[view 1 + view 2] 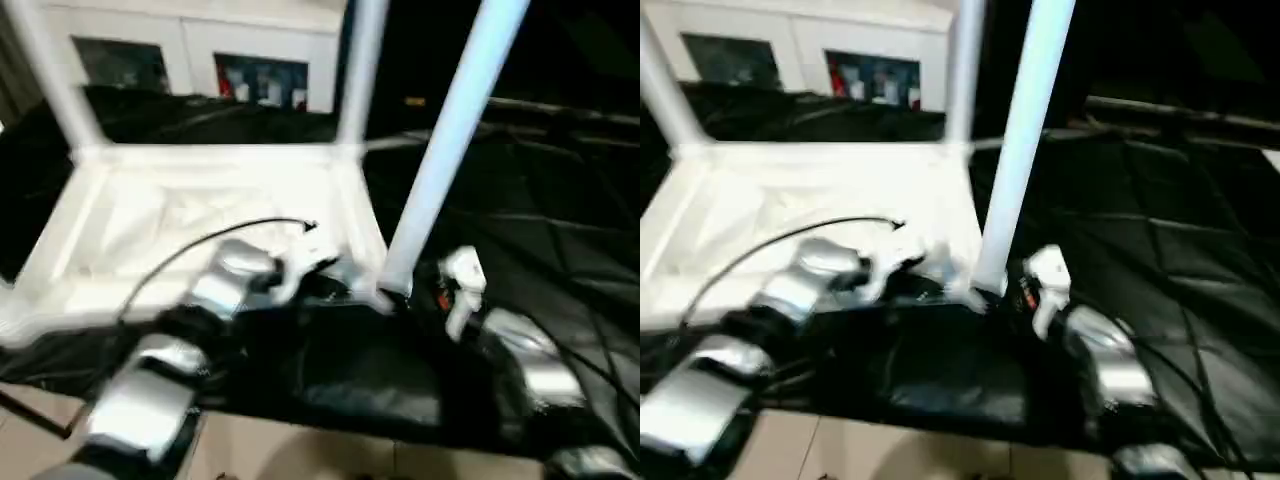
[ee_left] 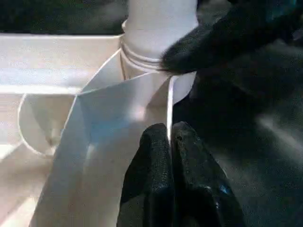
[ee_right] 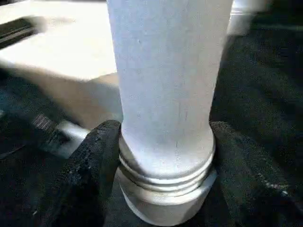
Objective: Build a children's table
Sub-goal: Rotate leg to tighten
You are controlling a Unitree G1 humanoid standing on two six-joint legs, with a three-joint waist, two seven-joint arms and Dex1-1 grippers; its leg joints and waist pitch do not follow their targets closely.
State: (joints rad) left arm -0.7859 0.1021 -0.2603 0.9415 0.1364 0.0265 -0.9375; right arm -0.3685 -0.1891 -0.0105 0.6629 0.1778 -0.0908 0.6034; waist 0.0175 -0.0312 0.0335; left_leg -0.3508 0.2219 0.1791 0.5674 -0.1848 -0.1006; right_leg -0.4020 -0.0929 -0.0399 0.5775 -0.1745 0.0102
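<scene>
The white table top (image 1: 200, 215) lies upside down on the black-draped work table (image 1: 530, 200). Two legs stand in its far corners, the far left leg (image 1: 50, 70) and the far right leg (image 1: 360, 70). A third leg (image 1: 450, 130) stands tilted at the near right corner socket (image 2: 142, 52). My right gripper (image 3: 165, 156) is shut on this leg's ringed base, with one finger (image 3: 94, 161) on each side. My left gripper (image 2: 170, 137) is shut on the top's thin rim (image 2: 169, 104) just beside that socket, also seen from the head (image 1: 335, 272).
A white cabinet (image 1: 200, 50) with dark openings stands behind the work table. A black cable (image 1: 200, 245) arcs over the table top from my left wrist. Pale floor (image 1: 300, 450) shows below the work table's front edge. Black cloth stretches away to the right.
</scene>
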